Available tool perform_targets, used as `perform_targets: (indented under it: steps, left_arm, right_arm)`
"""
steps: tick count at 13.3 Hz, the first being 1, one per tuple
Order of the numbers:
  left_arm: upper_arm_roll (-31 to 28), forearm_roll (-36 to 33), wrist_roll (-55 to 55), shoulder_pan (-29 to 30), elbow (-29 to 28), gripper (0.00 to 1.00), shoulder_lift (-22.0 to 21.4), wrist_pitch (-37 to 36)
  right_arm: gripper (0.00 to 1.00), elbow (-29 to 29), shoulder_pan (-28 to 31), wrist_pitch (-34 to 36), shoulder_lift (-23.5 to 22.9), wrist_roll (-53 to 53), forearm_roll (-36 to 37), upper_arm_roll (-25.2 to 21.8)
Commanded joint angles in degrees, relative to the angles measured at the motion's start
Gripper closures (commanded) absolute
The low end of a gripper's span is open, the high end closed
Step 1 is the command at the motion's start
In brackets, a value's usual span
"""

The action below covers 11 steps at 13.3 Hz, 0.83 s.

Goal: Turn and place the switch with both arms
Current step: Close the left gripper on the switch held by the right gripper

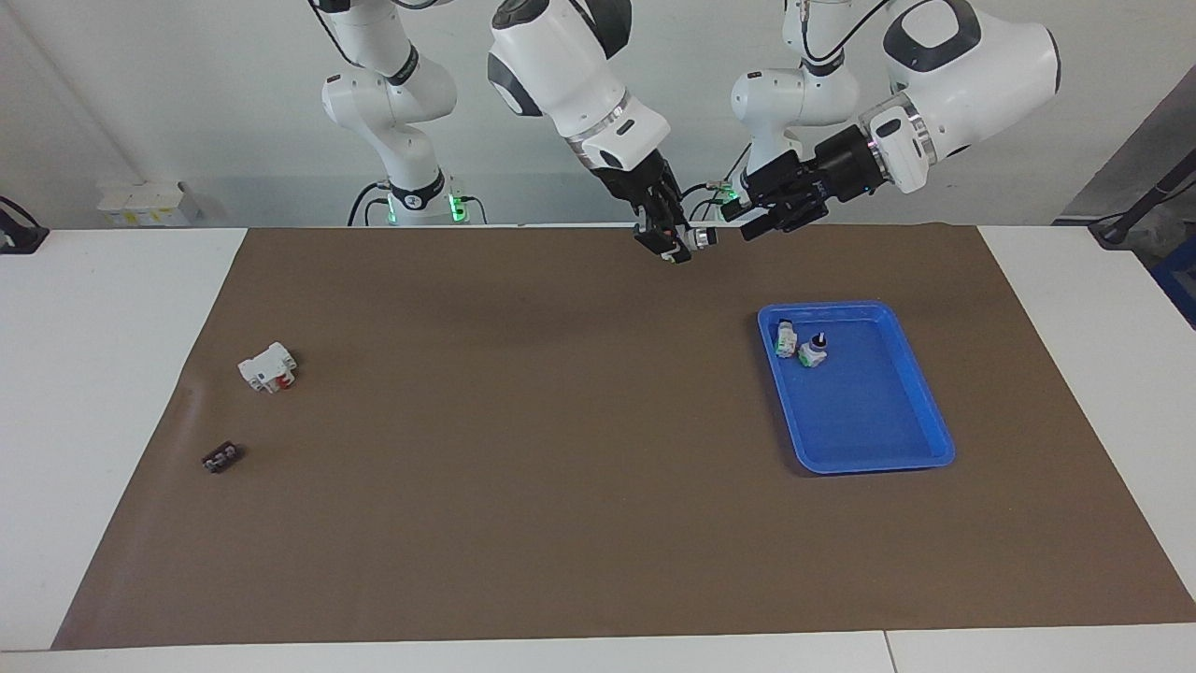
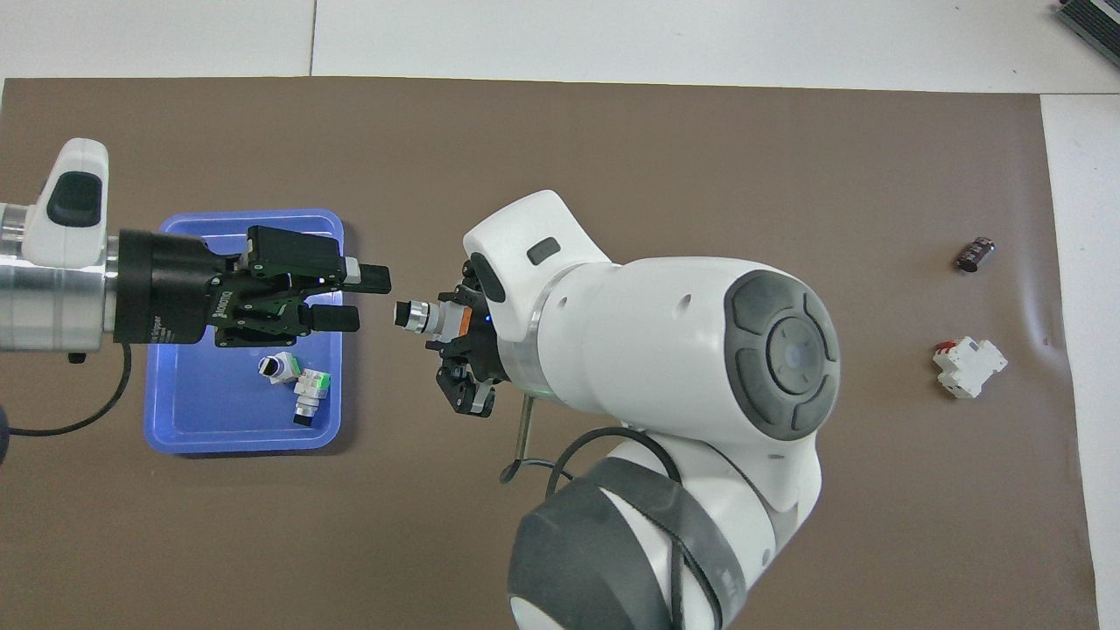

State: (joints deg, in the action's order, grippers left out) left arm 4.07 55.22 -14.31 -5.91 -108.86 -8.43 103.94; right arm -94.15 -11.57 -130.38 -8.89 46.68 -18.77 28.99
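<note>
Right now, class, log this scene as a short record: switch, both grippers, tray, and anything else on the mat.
switch: held in the air, black knob tip pointing at the left gripper
right gripper: shut on the switch's orange end
left gripper: open, level with the knob, a gap between them
blue tray: toward the left arm's end, holding two green-and-white switches
white blocky part: toward the right arm's end
small dark part: beside it, farther from the robots

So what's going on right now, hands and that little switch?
Right hand shut on switch, midair. Left hand open, facing its knob, not touching. Nothing between them.
</note>
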Motion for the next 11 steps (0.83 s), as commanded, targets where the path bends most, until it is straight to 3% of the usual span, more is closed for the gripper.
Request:
perform_targets:
  steps: [1, 2, 6, 11]
  left_arm:
    - [-0.56, 1.03, -2.74, -1.64, -2.85, 0.25, -2.11, 2.50]
    - [-0.56, 1.03, -2.83, -1.64, -2.85, 0.25, -2.11, 2.58]
    - [-0.56, 1.11, -4.41, -1.55, -2.85, 0.49, -2.20, 1.79]
    - [-0.65, 1.03, -4.68, -1.21, -3.20, 0.50, -2.20, 2.76]
  right_arm:
    - [1.00, -0.07, 0.06, -0.84, 0.10, -1.77, 1.27, 0.19]
    - [1.00, -0.07, 0.06, -0.93, 0.10, -1.85, 1.27, 0.19]
    - [1.00, -0.07, 0.06, -0.93, 0.01, -1.85, 1.27, 0.19]
    - [1.00, -0.07, 0.06, -1.02, 0.01, -1.85, 1.27, 0.19]
